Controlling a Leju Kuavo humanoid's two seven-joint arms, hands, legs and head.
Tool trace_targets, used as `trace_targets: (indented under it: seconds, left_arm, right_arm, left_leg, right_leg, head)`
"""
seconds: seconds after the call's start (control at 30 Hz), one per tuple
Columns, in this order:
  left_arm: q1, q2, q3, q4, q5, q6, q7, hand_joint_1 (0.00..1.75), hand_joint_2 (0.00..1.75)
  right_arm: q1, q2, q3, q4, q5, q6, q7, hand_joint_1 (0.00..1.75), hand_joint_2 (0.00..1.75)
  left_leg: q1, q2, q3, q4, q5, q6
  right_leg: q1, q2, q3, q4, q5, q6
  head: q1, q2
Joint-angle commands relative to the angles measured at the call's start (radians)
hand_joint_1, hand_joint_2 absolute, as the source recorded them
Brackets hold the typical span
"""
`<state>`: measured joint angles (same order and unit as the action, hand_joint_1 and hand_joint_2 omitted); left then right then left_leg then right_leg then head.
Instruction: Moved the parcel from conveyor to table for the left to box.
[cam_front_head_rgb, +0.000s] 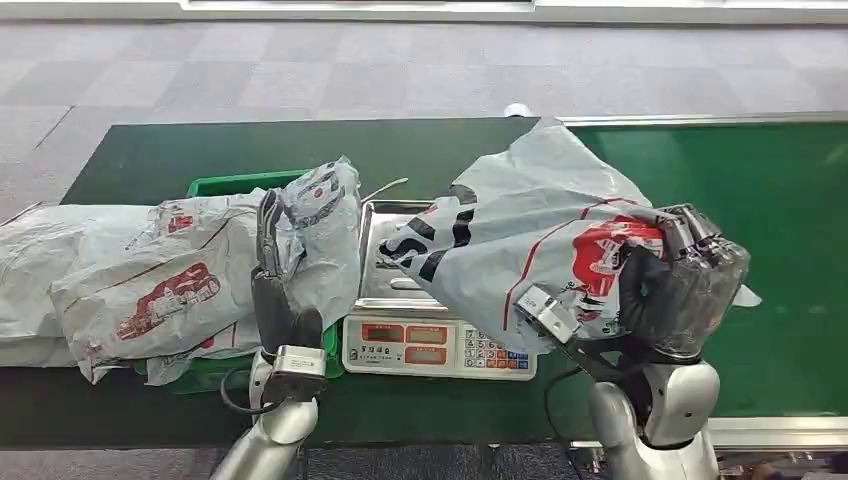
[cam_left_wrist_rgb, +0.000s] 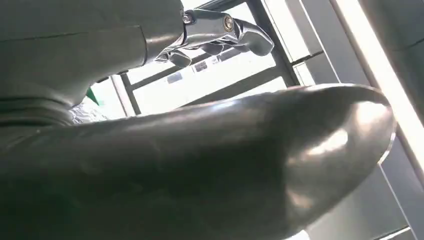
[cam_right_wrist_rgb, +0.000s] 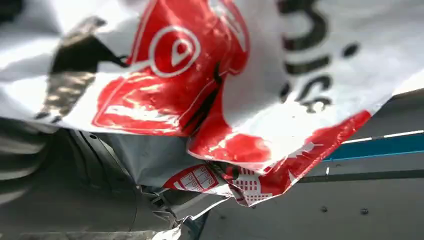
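Note:
My right hand (cam_front_head_rgb: 680, 282) grips a crumpled grey parcel (cam_front_head_rgb: 520, 225) with red and black print by its right end. The parcel hangs tilted, and its lower end lies over the steel pan of a weighing scale (cam_front_head_rgb: 440, 345). In the right wrist view the parcel's red print (cam_right_wrist_rgb: 200, 75) lies right against my right hand (cam_right_wrist_rgb: 75, 190). My left hand (cam_front_head_rgb: 275, 270) stands upright beside the bags in a green box (cam_front_head_rgb: 235, 184), fingers stretched up and holding nothing. In the left wrist view the thumb (cam_left_wrist_rgb: 225, 165) and fingers (cam_left_wrist_rgb: 220, 35) are spread apart.
Several grey parcels (cam_front_head_rgb: 170, 280) are heaped in and over the green box at the left, one leaning against my left hand. The green conveyor belt (cam_front_head_rgb: 780, 180) with a metal rim runs on the right. Grey floor lies beyond the table (cam_front_head_rgb: 140, 160).

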<state>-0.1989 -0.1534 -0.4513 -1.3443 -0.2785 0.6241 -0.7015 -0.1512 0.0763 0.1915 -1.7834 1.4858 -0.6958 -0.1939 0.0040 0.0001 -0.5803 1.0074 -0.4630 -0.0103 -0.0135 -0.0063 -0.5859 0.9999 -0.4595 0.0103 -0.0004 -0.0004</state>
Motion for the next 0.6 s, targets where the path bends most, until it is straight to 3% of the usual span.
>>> trace_targets:
  seconds: [0.03, 0.2, 0.23, 0.6]
  left_arm:
    - [0.011, 0.013, -0.051, 0.007, 0.05, 0.006, 0.003, 0.0, 0.0]
    - [0.019, 0.003, -0.037, 0.006, 0.035, 0.003, 0.003, 0.0, 0.0]
    - [0.045, -0.067, 0.054, 0.016, -0.061, -0.101, 0.003, 0.0, 0.0]
    - [0.048, -0.064, 0.05, 0.022, -0.061, -0.112, 0.003, 0.0, 0.0]
  right_arm:
    - [0.172, 0.179, -0.065, 0.106, -0.321, -0.002, -0.326, 1.75, 1.75]
    - [0.193, 0.203, -0.039, 0.105, -0.325, -0.002, -0.324, 1.75, 1.75]
    - [0.123, 0.247, -0.047, 0.161, -0.154, -0.002, -0.146, 1.75, 1.75]
    - [0.104, 0.246, -0.07, 0.196, -0.13, -0.002, -0.123, 1.75, 1.75]
  left_leg:
    - [0.002, -0.002, 0.005, -0.004, 0.001, -0.001]
    - [0.001, -0.001, 0.003, -0.002, 0.0, 0.0]
    - [0.001, 0.001, 0.005, -0.004, -0.001, -0.002]
    - [0.002, 0.003, 0.003, -0.002, -0.002, -0.003]
  right_leg:
    - [0.002, -0.001, 0.006, -0.005, 0.0, -0.001]
    - [0.001, -0.001, 0.004, -0.003, 0.0, -0.001]
    - [0.002, 0.002, 0.004, -0.003, -0.001, -0.002]
    - [0.002, 0.002, 0.002, -0.001, -0.001, -0.003]
  head:
    - [0.0, 0.0]
    - [0.0, 0.0]
    - [0.0, 0.0]
    - [0.0, 0.0]
